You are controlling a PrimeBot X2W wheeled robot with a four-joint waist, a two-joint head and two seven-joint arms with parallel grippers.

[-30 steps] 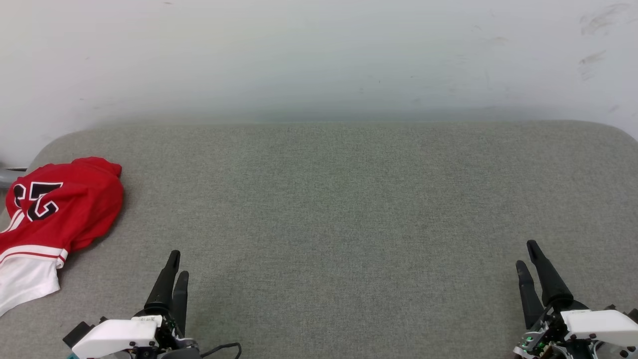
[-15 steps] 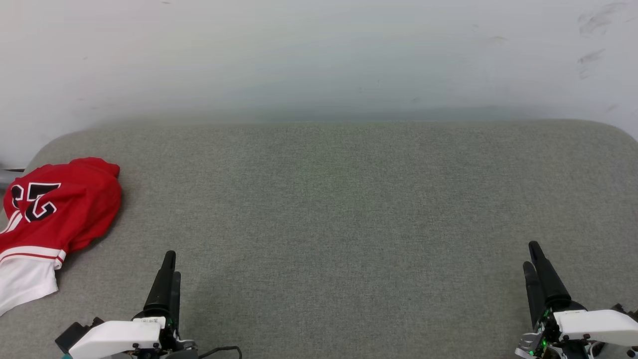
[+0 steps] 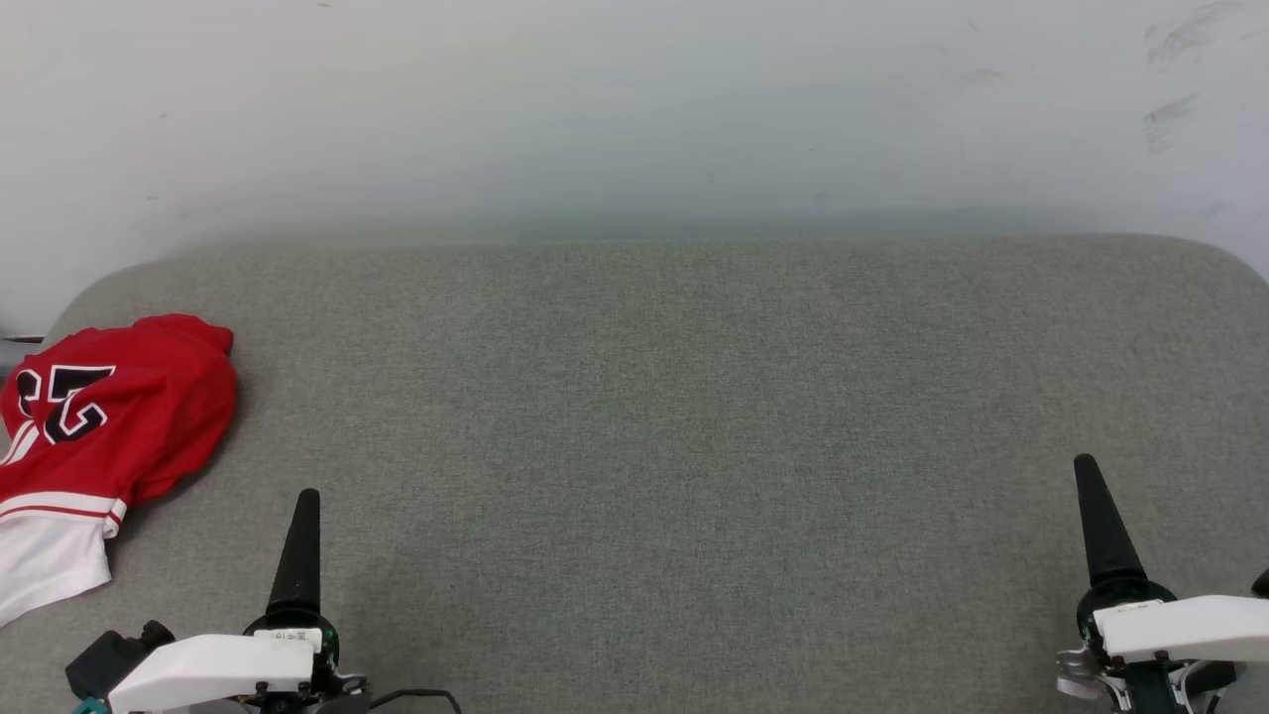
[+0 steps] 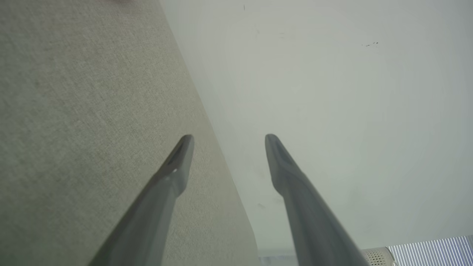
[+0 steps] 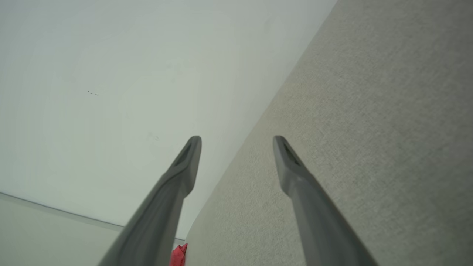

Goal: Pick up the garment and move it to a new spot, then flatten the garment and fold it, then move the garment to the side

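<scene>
The garment [image 3: 94, 426], a red jersey with a white sleeve, striped trim and black white-outlined numbers, lies crumpled at the far left edge of the grey fabric surface [image 3: 654, 416]. A sliver of the garment [image 5: 179, 255] peeks out low in the right wrist view. My left gripper [image 3: 302, 511] stands near the front left, to the right of the garment and apart from it. In the left wrist view, my left gripper [image 4: 229, 142] is open and empty. My right gripper [image 3: 1086, 474] sits at the front right; seen from the right wrist, my right gripper [image 5: 236, 144] is open with nothing between its fingers.
A pale wall [image 3: 634, 109] rises behind the grey surface's far edge. The surface has rounded back corners at left and right. A white ribbed object [image 4: 428, 251] shows at the bottom right of the left wrist view.
Both grippers have turned about their own axes, so each now shows edge-on as a single finger. The left one drifted slightly left. The garment has stayed where it was.
</scene>
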